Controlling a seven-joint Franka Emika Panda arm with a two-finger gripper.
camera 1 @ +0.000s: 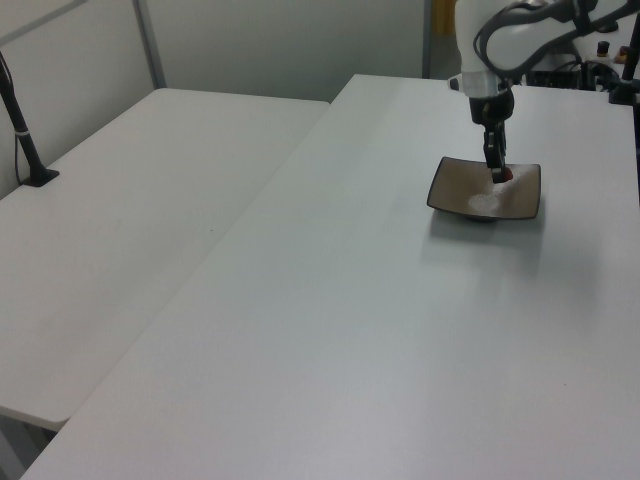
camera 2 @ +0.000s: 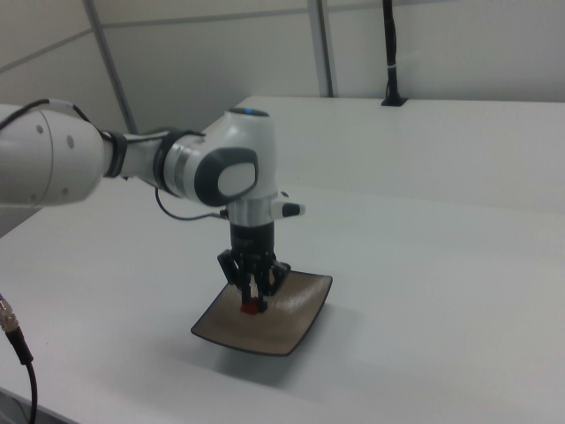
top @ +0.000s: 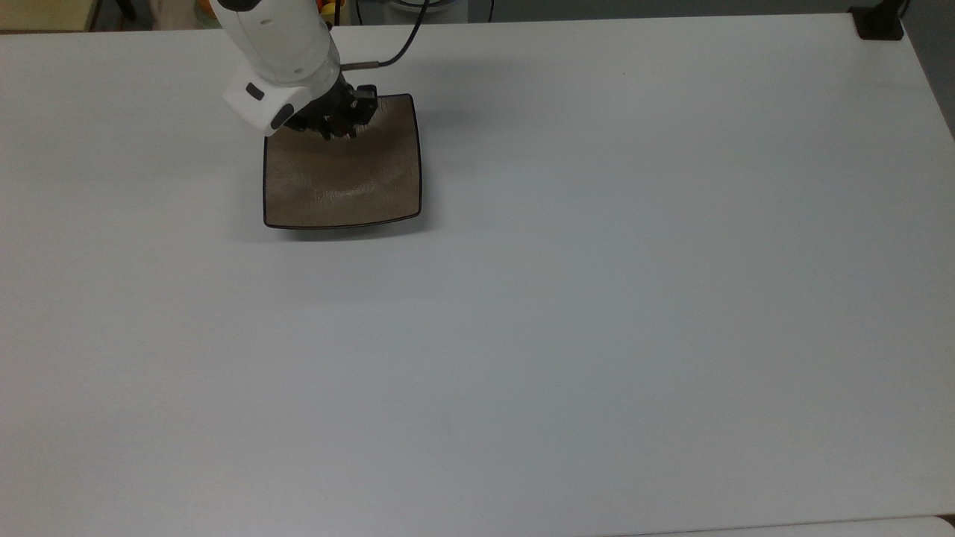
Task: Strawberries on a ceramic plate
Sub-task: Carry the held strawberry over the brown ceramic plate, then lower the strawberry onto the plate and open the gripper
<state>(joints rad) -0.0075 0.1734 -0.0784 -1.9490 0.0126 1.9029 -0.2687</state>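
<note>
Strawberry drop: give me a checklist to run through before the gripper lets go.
1. Strawberry held at the gripper tips: ok, a red piece shows between them in the right view and the left view.
2. Gripper over the plate, not the table: ok, the tips sit inside the rim in all three views.
3. Drop point near the plate's middle: not ok, in the top view the gripper is close to the plate's top edge.
4. Strawberry touching the plate surface: cannot tell; it looks very low in the right view.
5. Plate lying flat on the table: ok.
6. Room on the plate for the fruit: ok, its brown surface is bare.
</note>
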